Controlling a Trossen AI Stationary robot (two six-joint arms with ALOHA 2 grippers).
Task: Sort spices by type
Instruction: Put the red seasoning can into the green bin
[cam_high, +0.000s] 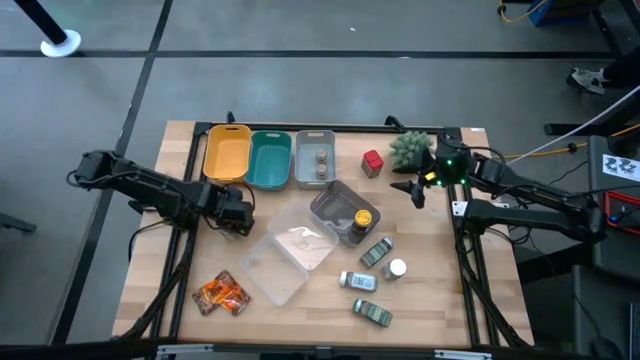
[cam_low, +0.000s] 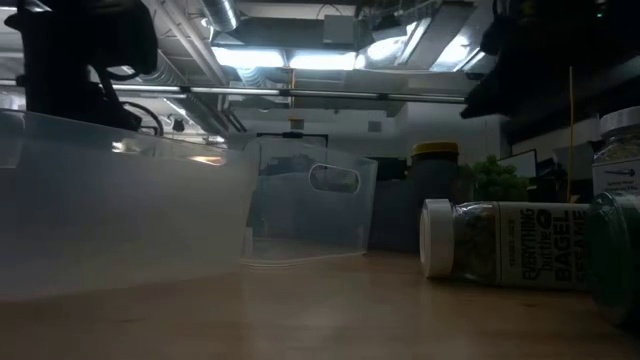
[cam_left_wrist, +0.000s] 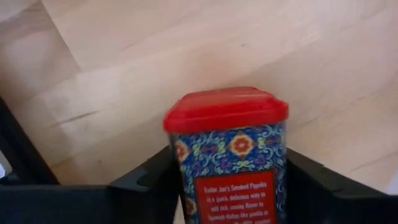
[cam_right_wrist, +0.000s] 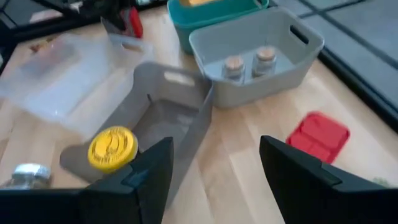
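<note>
A red-lidded paprika tin (cam_left_wrist: 227, 155) is flanked by the left gripper (cam_high: 236, 212) at centre left; a firm grasp cannot be told. The right gripper (cam_high: 416, 190), at upper right, is held apart and empty.

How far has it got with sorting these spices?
Early days. Done: two tiny brown jars sit together in the grey bin, the yellow-lidded jar in the dark grey one. In hand: the left tool has a red-lidded paprika tin between its fingers. The right tool hangs open and empty near a red tin lying on the table. Left: the orange packets and the green-labelled jars.
</note>
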